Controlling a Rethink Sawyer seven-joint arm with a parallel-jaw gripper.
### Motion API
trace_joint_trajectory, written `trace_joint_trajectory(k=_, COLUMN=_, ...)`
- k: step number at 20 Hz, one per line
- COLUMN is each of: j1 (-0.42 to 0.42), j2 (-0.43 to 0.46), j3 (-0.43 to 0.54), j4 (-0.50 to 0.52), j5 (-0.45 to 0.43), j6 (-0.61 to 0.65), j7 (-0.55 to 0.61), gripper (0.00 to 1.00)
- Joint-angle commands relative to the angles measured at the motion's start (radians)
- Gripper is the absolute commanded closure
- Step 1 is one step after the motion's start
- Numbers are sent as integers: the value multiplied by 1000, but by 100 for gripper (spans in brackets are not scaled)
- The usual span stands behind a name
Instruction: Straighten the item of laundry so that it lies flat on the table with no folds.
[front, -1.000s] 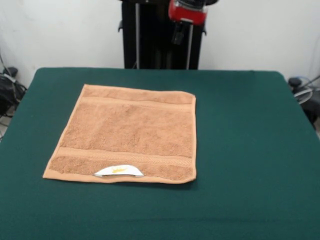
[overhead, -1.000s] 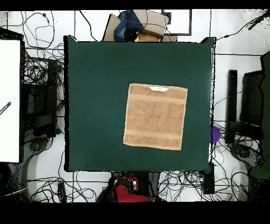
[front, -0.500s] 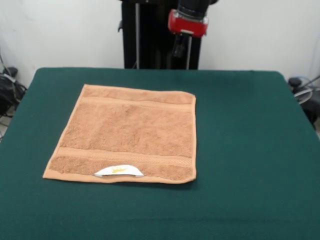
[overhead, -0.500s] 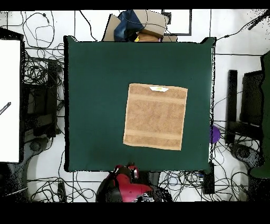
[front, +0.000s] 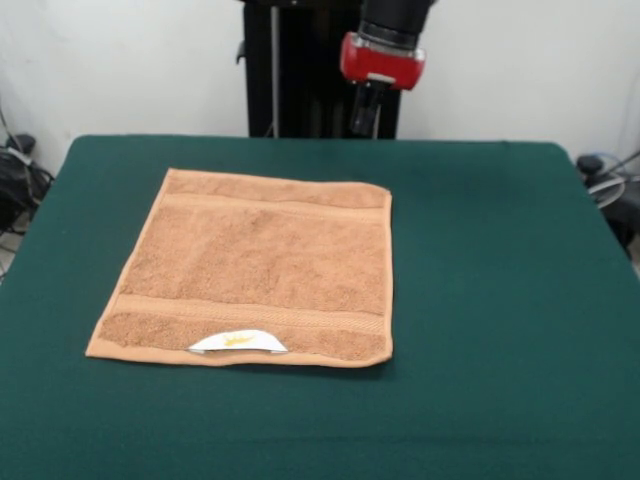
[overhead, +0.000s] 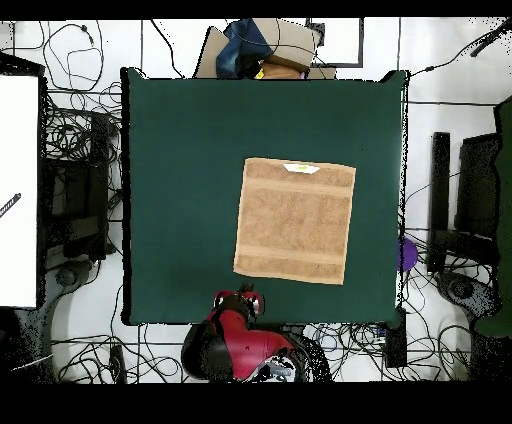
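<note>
From my station I see a white wall behind the rig and a pale floor strewn with black cables (overhead: 80, 140) around the work surface; the table (front: 500, 300), with its dark green felt top, fills most of the front view and is far wider than anything on it; in the overhead view a white panel (overhead: 18, 190) runs along the left side, and a heap of cardboard and blue cloth (overhead: 262, 45) sits just beyond the table's top edge; the red and black arm (overhead: 240, 345) shows at the bottom of that view, reaching the table's near rim; the towel (front: 255, 265) lies spread out on the felt, light brown, roughly square, with a woven border band near each of two opposite edges, and I see no folds in it, though its edges run slightly askew to the table's edges; the gripper (front: 364, 112) hangs under a red collar above the far edge of the table in the front view, well apart from the towel and touching nothing; I cannot tell how its jaws stand; the small white label (front: 238, 342) with a yellow mark lies at the towel's edge nearest the front camera.
</note>
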Motion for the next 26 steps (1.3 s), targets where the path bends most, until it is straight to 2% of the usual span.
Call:
trace_joint_trajectory(k=1, j1=-1, j2=-56, j3=97, j4=-128, j5=66, j6=42, j7=184, gripper=100)
trace_joint_trajectory(k=8, j1=-7, j2=-77, j3=105, j4=-149, j5=69, j6=49, j7=188, gripper=100)
trace_joint_trajectory(k=10, j1=-11, j2=-64, j3=107, j4=-141, j5=50, j6=8, j7=194, gripper=100)
trace_joint_trajectory(k=13, j1=-28, j2=-26, j3=127, j4=-135, j5=8, j6=-86, j7=216, gripper=100)
trace_joint_trajectory(k=18, j1=-47, j2=69, j3=149, j4=-169, j5=-19, j6=-65, j7=181, gripper=100)
trace_joint_trajectory(k=22, j1=-33, j2=127, j3=143, j4=-202, j5=-2, j6=-53, j7=161, gripper=100)
trace_joint_trajectory(k=26, j1=20, j2=194, j3=115, j4=-250, j5=61, j6=-35, j7=156, gripper=100)
